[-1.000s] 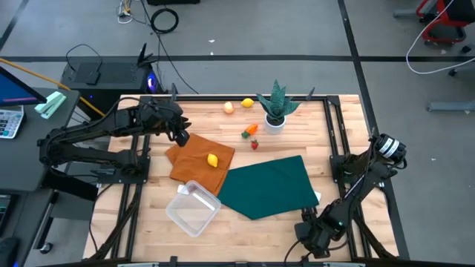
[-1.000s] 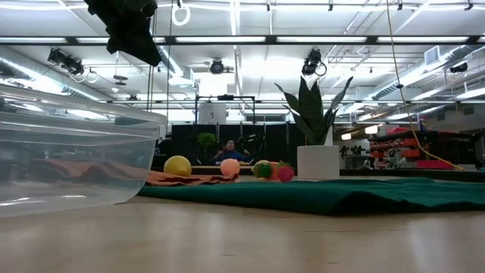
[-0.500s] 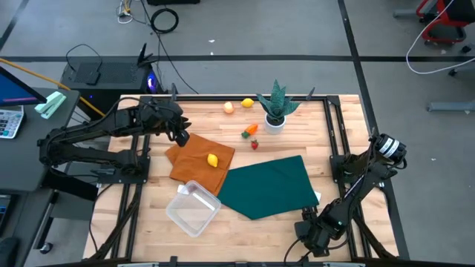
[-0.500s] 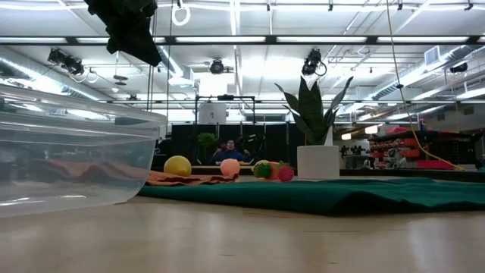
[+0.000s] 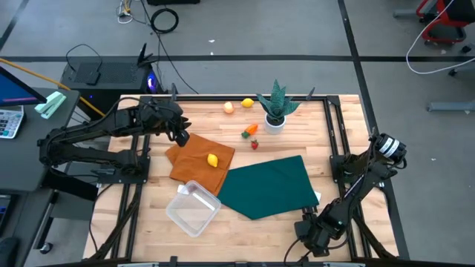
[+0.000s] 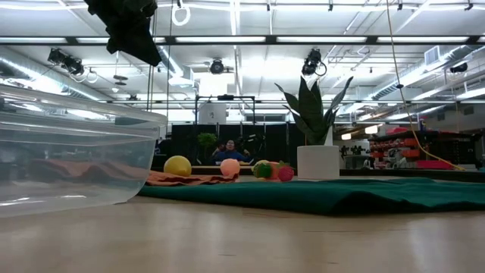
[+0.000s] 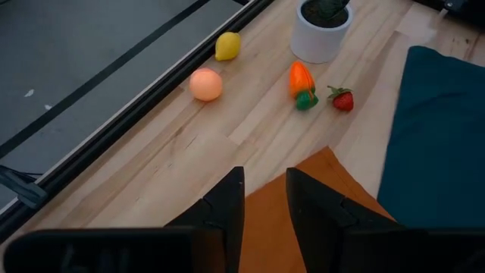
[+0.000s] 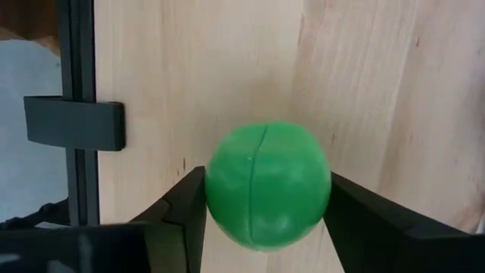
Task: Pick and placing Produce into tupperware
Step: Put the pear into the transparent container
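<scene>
Wooden table (image 5: pixel 245 222) holds clear tupperware (image 5: pixel 193 208) with nothing inside

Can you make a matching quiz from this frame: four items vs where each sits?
Items:
1. yellow lemon
2. green ball
3. strawberry
4. tupperware

Places:
A. between the fingers of the right end effector
B. on the orange cloth
C. on bare wood at the near left, beside the green cloth
D. on bare wood next to the carrot, near the white plant pot

Pairs: 1-B, 2-A, 3-D, 4-C
</scene>
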You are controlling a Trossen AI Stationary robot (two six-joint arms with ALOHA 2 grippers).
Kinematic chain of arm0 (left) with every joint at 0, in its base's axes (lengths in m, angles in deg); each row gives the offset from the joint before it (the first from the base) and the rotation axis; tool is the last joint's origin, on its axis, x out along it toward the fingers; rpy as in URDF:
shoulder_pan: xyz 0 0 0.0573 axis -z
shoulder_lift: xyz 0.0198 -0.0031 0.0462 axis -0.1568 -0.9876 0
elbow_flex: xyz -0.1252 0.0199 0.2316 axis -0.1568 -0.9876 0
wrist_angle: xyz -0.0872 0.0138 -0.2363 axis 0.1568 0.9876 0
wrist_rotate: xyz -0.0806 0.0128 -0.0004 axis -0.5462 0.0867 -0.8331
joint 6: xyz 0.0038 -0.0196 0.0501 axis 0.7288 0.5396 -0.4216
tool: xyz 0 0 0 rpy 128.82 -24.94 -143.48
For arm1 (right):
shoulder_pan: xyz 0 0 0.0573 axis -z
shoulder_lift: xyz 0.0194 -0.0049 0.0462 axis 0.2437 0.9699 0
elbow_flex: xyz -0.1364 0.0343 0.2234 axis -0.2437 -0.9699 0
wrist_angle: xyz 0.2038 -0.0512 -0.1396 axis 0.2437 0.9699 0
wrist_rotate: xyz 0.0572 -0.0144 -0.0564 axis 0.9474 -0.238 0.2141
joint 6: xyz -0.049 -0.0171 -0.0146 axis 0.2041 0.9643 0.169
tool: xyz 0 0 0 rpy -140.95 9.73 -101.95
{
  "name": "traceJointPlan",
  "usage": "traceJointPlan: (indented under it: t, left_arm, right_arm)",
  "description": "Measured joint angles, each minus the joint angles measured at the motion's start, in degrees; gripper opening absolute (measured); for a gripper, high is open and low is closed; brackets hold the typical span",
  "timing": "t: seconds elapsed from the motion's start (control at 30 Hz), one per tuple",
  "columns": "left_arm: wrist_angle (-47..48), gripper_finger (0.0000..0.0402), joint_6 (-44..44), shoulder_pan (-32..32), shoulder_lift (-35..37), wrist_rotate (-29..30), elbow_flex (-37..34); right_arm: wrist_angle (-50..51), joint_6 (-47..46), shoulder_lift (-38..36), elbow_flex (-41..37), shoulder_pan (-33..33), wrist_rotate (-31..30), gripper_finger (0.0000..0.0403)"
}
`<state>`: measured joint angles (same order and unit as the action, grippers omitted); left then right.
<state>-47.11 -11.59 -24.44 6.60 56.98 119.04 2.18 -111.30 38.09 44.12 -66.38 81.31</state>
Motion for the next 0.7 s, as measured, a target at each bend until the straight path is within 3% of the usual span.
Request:
traceJointPlan:
  t: [0.23, 0.7]
  left_arm:
    - [0.00, 0.0107, 0.00, 0.00, 0.00, -0.01, 0.00]
    - [0.04, 0.0107, 0.02, 0.02, -0.02, -0.02, -0.01]
  right_arm:
    - [0.04, 0.92, 0.00, 0.00, 3.24, 0.04, 0.0188]
    - [0.71, 14.81, -3.32, 0.20, 14.89, -3.54, 0.0184]
